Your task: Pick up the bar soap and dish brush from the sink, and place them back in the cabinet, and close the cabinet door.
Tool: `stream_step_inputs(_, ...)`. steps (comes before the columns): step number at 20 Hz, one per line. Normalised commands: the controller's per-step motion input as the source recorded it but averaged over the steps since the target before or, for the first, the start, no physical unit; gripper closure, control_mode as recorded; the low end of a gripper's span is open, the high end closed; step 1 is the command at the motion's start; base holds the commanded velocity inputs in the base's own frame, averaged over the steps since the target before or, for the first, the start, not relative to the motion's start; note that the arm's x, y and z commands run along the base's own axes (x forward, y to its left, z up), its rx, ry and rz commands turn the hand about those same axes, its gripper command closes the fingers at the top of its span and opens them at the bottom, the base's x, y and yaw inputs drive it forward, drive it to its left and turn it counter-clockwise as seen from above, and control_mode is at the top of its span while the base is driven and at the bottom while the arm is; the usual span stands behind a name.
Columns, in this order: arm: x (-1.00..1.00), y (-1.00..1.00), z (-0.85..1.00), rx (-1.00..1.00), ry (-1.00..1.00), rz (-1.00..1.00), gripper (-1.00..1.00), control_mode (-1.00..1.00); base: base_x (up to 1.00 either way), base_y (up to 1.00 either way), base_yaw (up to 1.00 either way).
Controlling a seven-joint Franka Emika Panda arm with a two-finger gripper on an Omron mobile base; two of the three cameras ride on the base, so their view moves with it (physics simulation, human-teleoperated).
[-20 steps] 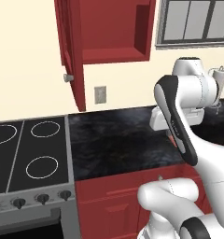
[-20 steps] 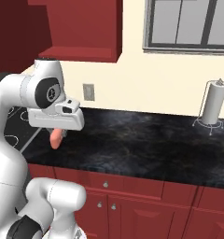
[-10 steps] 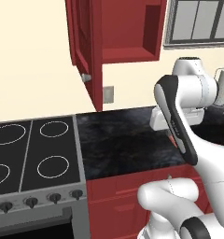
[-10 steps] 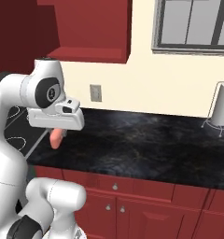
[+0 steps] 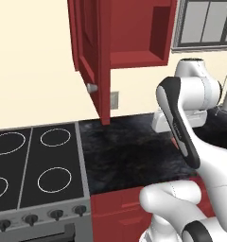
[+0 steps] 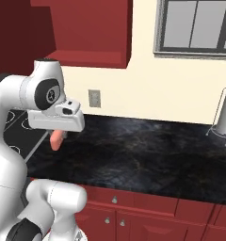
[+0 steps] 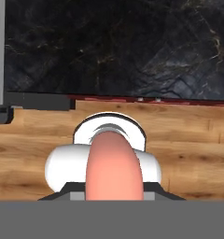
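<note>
Hand view: gripper (image 7: 114,198) is clamped narrowly on the soap (image 7: 114,165), which hangs over the floor. Cabinet (image 5: 134,42) sits at 11 o'clock in the left base view, door (image 5: 89,52) ajar. Raise soap level with the shelf before reaching in; avoid the door edge.

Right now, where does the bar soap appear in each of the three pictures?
Left base view: the bar soap is a thin pink sliver at right of centre, below the white hand, mostly hidden by the forearm.
Right base view: it hangs below the gripper at left, in front of the black counter.
Hand view: the soap fills the bottom centre.
Shared landmark: the black counter.
</note>
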Motion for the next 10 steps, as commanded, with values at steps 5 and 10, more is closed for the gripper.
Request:
stream_step_inputs(5,0.00,0.00,0.00,0.00,0.00,0.00,1.00,1.00,0.36,0.00,0.00)
stream_step_inputs(10,0.00,0.00,0.00,0.00,0.00,0.00,1.00,1.00,0.01,0.00,0.00)
